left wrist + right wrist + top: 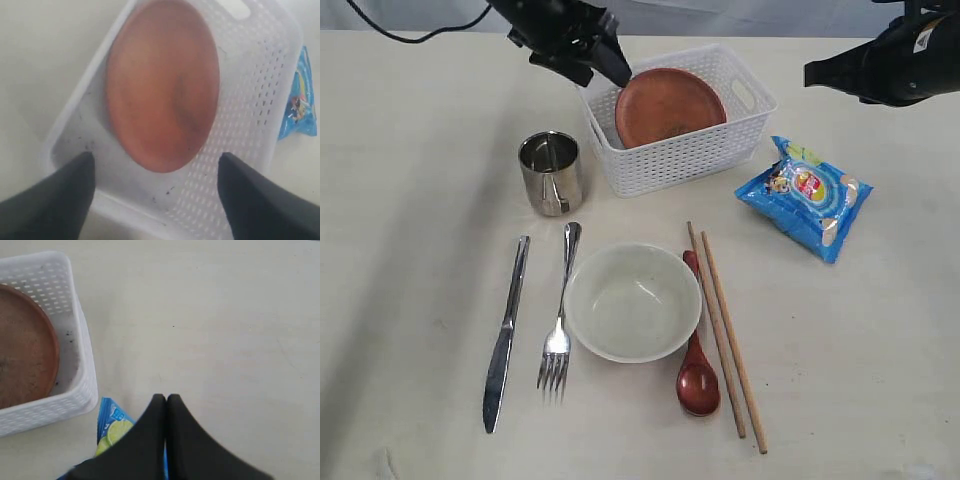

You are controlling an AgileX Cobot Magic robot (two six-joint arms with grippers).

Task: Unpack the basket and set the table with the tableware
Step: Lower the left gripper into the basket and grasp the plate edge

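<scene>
Brown and round, the plate (668, 105) leans inside the white basket (690, 160), and the left gripper (156, 159) hangs just over one end of the basket with its two fingers spread wide and nothing between them. The right gripper (166, 399) is up in the air off the basket's other end, squeezed tight on nothing, and the blue chip bag (805, 195) lies on the desk (420, 250) near that end. On the side of the basket nearer the camera sit the cup (551, 172), knife (506, 335), fork (560, 320), bowl (633, 300), spoon (697, 370) and two chopsticks (725, 330).
</scene>
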